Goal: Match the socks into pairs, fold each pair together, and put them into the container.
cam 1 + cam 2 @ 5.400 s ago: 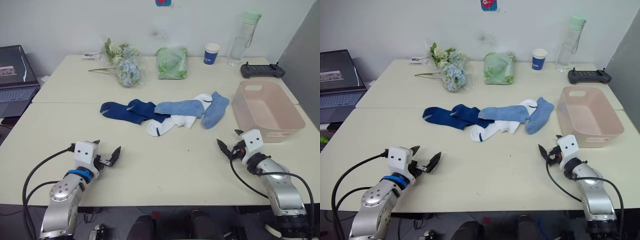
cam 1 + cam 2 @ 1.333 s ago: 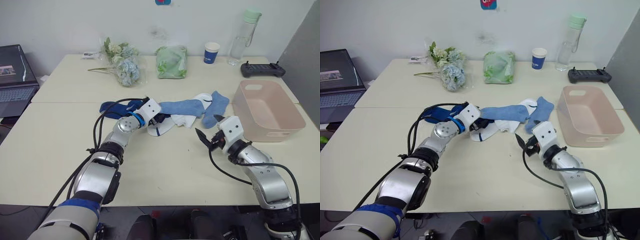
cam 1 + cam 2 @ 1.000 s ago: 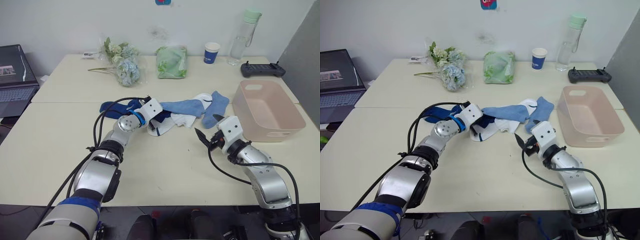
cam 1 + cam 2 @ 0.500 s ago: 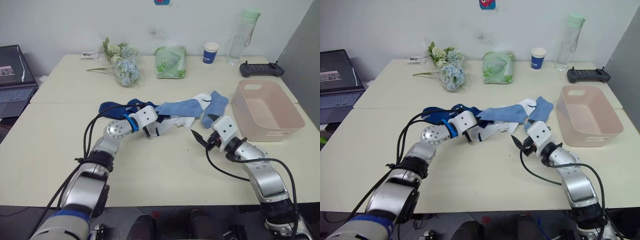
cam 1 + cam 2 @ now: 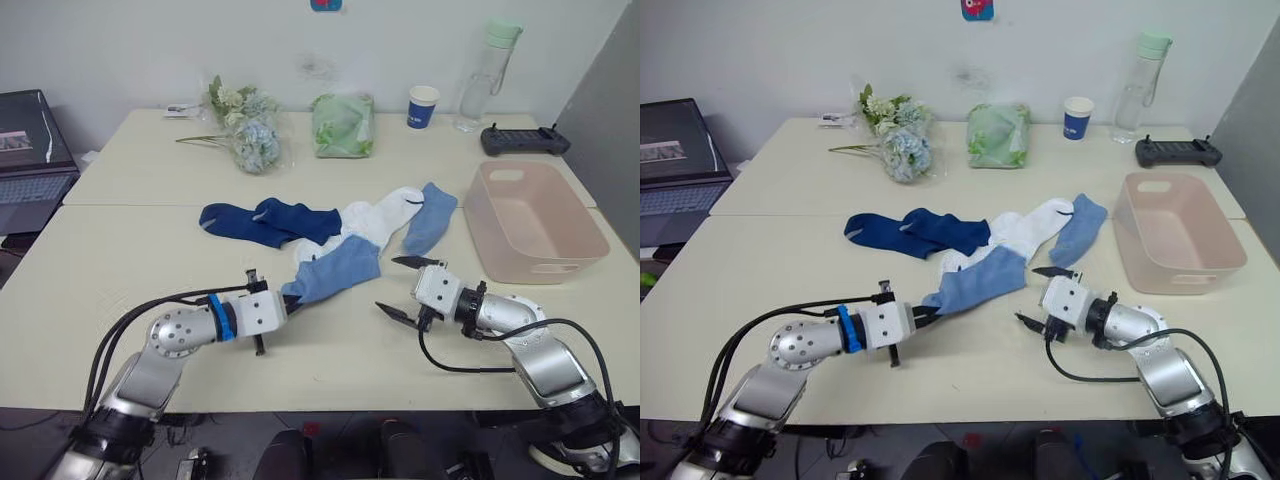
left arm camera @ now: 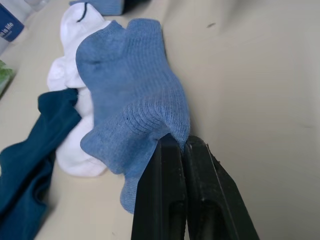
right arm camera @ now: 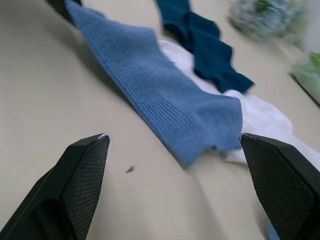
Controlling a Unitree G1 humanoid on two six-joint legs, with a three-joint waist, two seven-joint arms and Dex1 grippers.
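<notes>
In the left eye view, the left hand (image 5: pixel 287 301) lies low over the near part of the desk (image 5: pixel 120 260), its black fingers pressed together on the near end of a light blue sock (image 5: pixel 334 272), which stretches from the pinch toward the far right and overlaps the white socks (image 5: pixel 375 217). Two navy socks (image 5: pixel 262 221) lie overlapping to the far left of it, and a second light blue sock (image 5: pixel 428 216) lies at the right end of the row, just beside the white ones. The pink container (image 5: pixel 533 221) stands on the right side of the desk, apart from the socks. The right hand (image 5: pixel 401 287) hovers just right of the pinched sock with its fingers spread wide, holding nothing. Along the far edge stand a bunch of flowers (image 5: pixel 243 128), a green bag (image 5: pixel 343 124), a blue-and-white cup (image 5: pixel 423 106), a clear bottle (image 5: pixel 485 74) and a black controller (image 5: pixel 525 139); a laptop (image 5: pixel 30 150) sits at the far left. In the left wrist view, the two black fingers (image 6: pixel 167 195) meet tightly on a bunched fold of the light blue sock, with white and navy fabric beside it. In the right wrist view, the two fingertips (image 7: pixel 80 175) stand far apart, with the light blue sock stretched across the desk between them and white and navy socks beyond it.
</notes>
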